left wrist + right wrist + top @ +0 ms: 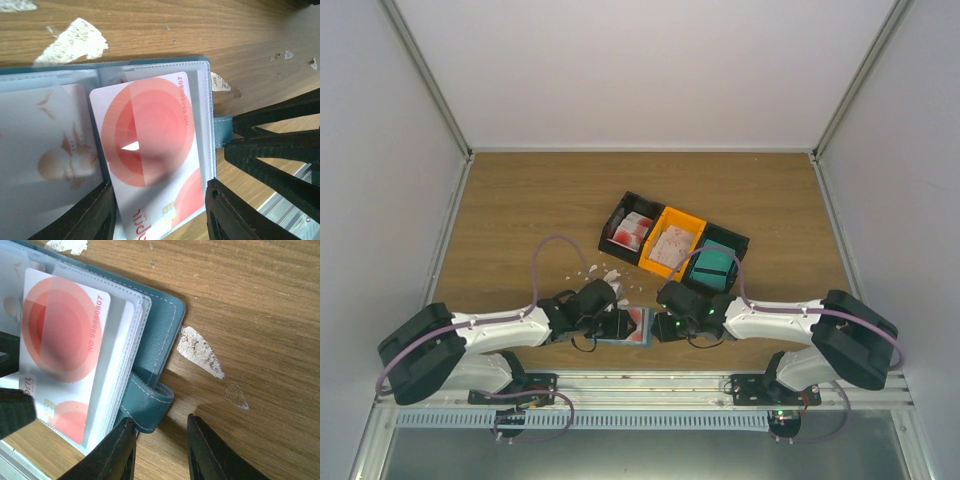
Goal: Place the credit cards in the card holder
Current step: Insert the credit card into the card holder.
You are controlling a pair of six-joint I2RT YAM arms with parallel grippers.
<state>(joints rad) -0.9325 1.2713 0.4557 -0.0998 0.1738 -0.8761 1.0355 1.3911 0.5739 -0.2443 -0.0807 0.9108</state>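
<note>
The dusty-blue card holder lies open near the table's front edge, between my two grippers. In the left wrist view, a white credit card with red circles lies on top of a clear pocket of the holder. My left gripper has one finger on each long edge of that card. A second pale card sits in the left pocket. My right gripper is open beside the holder's strap, left finger over the holder's edge. The card also shows here.
A row of bins stands behind: a black bin with more red-and-white cards, an orange bin, and a black bin with a teal block. White scraps lie on the wood, one close to the holder.
</note>
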